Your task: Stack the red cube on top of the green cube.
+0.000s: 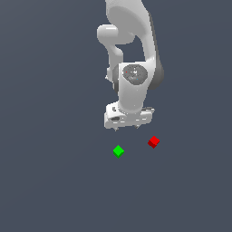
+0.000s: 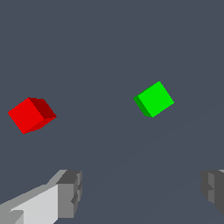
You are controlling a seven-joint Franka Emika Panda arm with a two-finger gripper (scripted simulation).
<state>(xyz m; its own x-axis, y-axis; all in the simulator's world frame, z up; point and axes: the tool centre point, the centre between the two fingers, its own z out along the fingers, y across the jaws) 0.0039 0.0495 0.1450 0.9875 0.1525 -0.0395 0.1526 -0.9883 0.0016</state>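
The red cube [image 1: 153,142] lies on the dark grey floor, to the exterior view's right of the green cube [image 1: 118,151]. The two cubes are apart, a few cube widths between them. My gripper [image 1: 126,128] hangs above the floor behind both cubes, open and empty. In the wrist view the red cube [image 2: 30,115] and the green cube [image 2: 153,99] both lie beyond my fingertips [image 2: 70,192], neither between the jaws. The gripper [image 2: 142,192] touches nothing.
The white arm [image 1: 133,54] rises behind the gripper toward the top of the exterior view. A plain dark grey floor [image 1: 54,181] spreads all around the cubes.
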